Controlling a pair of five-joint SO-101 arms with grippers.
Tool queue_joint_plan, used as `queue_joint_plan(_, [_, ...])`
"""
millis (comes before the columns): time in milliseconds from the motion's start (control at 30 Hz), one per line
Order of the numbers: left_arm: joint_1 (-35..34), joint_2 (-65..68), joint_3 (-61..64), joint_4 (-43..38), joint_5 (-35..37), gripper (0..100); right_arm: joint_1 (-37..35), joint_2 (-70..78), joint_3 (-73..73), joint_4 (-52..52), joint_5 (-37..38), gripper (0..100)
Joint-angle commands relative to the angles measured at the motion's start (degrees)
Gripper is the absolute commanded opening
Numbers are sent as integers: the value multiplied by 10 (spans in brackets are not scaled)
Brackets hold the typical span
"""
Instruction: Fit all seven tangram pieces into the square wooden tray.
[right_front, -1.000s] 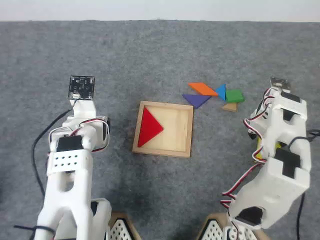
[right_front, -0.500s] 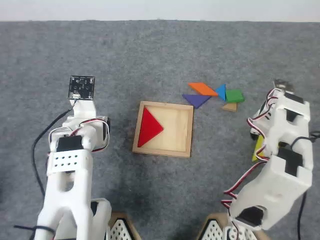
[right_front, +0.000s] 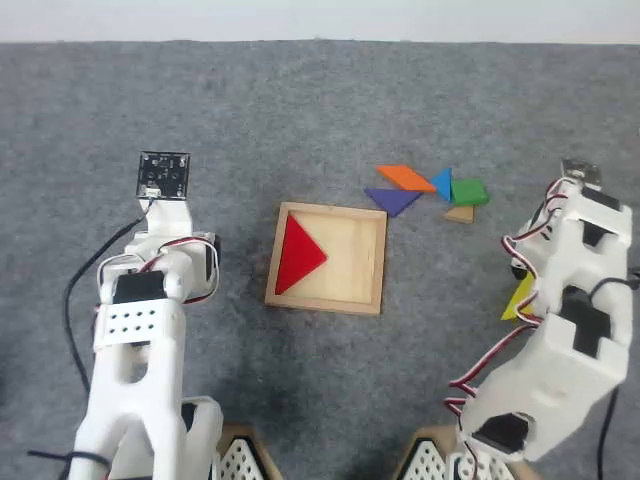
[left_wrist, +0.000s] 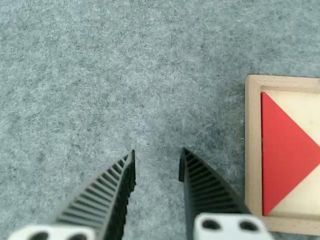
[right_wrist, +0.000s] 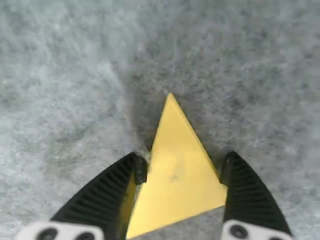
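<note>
Right wrist view: the right gripper (right_wrist: 182, 167) is open over the yellow triangle (right_wrist: 175, 190), well right of the wooden tray (right_front: 325, 299). Left gripper (left_wrist: 157, 155) hangs fingers apart over carpet left of the tray. The red triangle (right_front: 298, 255) sits in the tray's left half, with loose pieces (right_front: 468, 191) clustered beyond its far right corner.

The left gripper (left_wrist: 158, 151) hangs over the grey carpet (left_wrist: 100, 75) with its two black fingers (left_wrist: 112, 195) spread apart. Just to its right sits the wooden tray (left_wrist: 253, 145), with a red triangle (left_wrist: 287, 150) lying inside it.
</note>
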Motion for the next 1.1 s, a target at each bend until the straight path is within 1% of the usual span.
queue_joint_plan(0, [-4,0,-17,-16,4,138,15,-87,-9,34,-10,322])
queue_joint_plan(133, [-4,-3,-17,-16,4,138,17,-108,-3,79,-11,322])
queue_joint_plan(200, [-4,-3,-17,-14,4,138,18,-103,3,83,-11,324])
queue_joint_plan(333, [-4,-3,-17,-13,4,138,15,-74,28,56,-14,333])
queue_joint_plan(467, [-4,-3,-17,-13,4,138,15,-37,33,29,-52,388])
queue_joint_plan(633, [-4,-3,-17,-13,4,138,-2,3,32,-7,-64,391])
queue_joint_plan(733, [-4,-3,-17,-13,4,138,-20,24,18,-2,-65,391])
queue_joint_plan(867, [-4,-3,-17,-14,4,138,-23,53,-19,21,-66,388])
queue_joint_plan(967, [-4,-3,-17,-14,4,138,-23,73,-43,36,-66,328])
queue_joint_plan(1067, [-4,-3,-17,-15,4,138,-25,78,-51,39,-61,195])
